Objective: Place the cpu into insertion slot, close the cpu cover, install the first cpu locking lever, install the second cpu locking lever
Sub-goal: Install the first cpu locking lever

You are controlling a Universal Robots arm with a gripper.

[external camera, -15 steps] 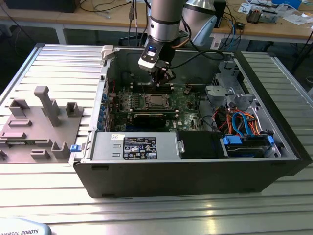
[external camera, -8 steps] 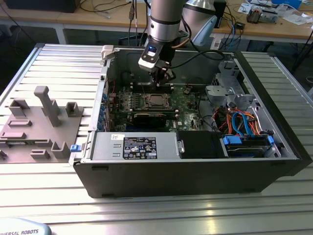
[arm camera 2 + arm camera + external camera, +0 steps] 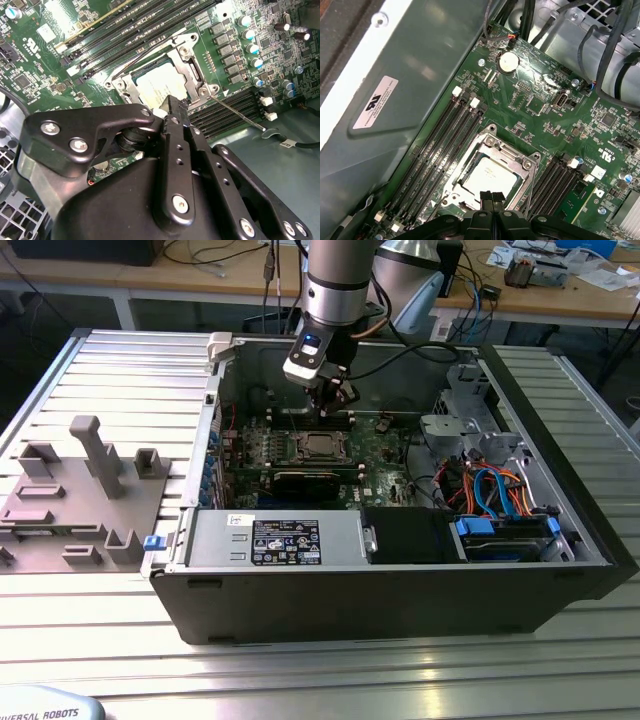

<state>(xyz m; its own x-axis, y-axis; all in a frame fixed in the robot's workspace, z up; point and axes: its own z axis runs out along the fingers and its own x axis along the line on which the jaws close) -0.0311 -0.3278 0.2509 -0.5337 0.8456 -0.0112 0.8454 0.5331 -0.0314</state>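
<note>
Gripper (image 3: 492, 196), closed on nothing visible, hovers just above the cpu (image 3: 487, 176); cpu sits in the insertion slot (image 3: 454, 189), cpu cover (image 3: 514, 154) down over it; second wrist view adds a thin lever (image 3: 237, 111) (angled outward); exterior view shows the computer case (image 3: 400, 590).

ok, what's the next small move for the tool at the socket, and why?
Probably slide the tool to the free end of the locking lever and press it down. The cpu sits in the insertion slot with the cpu cover lying over it, but that lever juts out across the memory slots, seemingly unlatched. The tool is shut beside the slot's edge.
</note>
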